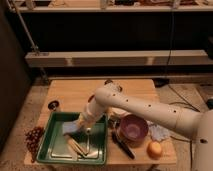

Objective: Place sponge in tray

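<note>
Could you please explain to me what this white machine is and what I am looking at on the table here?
This is a mobile robot with a single white arm that ends in a two-finger gripper. There is only one view, taken from a camera looking down on a wooden table from the front; where it is mounted is not on record.

The arm reaches in from the right and bends down over a large green tray. The gripper is above the tray, right at a small pale blue sponge, which lies over the tray's floor. Whether it is gripped I cannot tell. Some pale utensil-like pieces lie in the tray too.

Beside the tray sit a purple bowl, a dark utensil, an orange fruit and a speckled cloth. Dark grapes lie at the left edge.
</note>
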Controlling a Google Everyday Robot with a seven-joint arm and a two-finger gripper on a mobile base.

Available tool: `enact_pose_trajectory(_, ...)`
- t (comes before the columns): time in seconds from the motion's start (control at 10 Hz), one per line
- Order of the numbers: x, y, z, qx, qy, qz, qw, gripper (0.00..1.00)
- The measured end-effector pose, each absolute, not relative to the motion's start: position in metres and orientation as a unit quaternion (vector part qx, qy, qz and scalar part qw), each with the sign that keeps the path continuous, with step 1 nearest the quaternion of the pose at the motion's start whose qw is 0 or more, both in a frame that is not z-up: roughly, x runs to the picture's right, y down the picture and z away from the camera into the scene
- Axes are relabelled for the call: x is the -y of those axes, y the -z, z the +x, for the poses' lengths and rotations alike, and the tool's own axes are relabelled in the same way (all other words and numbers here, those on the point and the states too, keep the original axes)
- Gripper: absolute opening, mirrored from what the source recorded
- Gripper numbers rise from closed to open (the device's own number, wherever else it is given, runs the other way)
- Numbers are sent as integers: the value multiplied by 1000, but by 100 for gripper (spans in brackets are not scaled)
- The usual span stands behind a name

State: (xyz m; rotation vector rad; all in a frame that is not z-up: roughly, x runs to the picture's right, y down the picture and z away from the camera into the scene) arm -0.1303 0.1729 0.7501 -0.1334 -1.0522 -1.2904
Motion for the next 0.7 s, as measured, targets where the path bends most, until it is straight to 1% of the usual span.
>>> enact_pose_trajectory(0.1, -168, -753, -137, 462, 568, -56, 679, 75)
enact_pose_trajectory(0.2, -163, -757, -142, 454, 563, -56, 688, 79)
enact_pose_trajectory(0.4, -159, -766, -147, 441, 551, -61, 706, 80)
enact_pose_trajectory(0.7, -159, -767, -146, 440, 550, -61, 707, 80)
